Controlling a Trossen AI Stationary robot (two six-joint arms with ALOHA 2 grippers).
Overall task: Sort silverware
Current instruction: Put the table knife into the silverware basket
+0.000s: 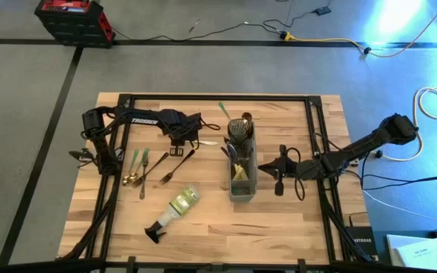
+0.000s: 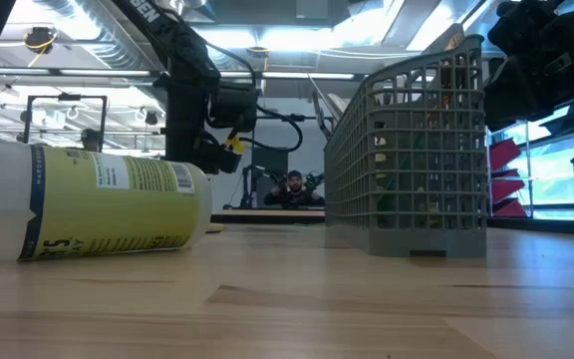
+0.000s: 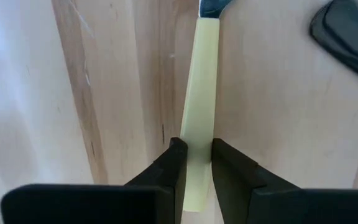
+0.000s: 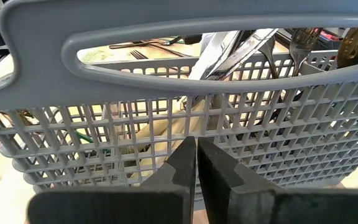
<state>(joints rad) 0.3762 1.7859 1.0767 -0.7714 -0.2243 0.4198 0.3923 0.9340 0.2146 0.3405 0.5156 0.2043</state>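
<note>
arms [image 1: 139,121] – dark, white TROSSEN lettering | fingers [image 3: 166,177] – black, wedge-shaped

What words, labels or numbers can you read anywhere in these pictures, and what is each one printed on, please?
"TROSSEN", white letters on the left arm, high view.
"5", large digit on the spray bottle label, low view; its barcode and small print are too blurred to read.
White lettering on a dark box by the table edge: too small to read.

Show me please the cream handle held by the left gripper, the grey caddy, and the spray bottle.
cream handle [image 3: 199,106]: left wrist view, middle of the handle.
grey caddy [image 1: 243,176]: high view, its rim.
spray bottle [image 1: 180,203]: high view, the labelled body.
</note>
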